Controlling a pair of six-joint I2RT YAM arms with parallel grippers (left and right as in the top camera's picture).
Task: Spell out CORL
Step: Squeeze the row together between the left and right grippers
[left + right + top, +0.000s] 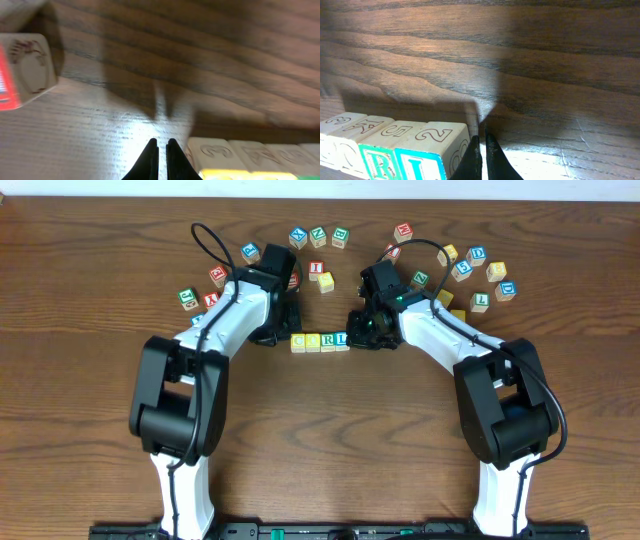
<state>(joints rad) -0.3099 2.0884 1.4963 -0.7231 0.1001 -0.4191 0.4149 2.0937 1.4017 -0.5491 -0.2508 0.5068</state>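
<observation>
At cube row [320, 341] ends: left arm [232, 315], right arm [432, 330] low, jaws shut.

The left arm [228, 315] and right arm [440, 335] bend inward toward the row of cubes [320, 341]. The left gripper [159, 146] sits just off its left end and the right gripper [481, 136] at its right end. Both have their fingers [150, 161] pressed together, holding nothing.

The left wrist view's bottom edge cuts off the blurred cube row [250, 157].
</observation>
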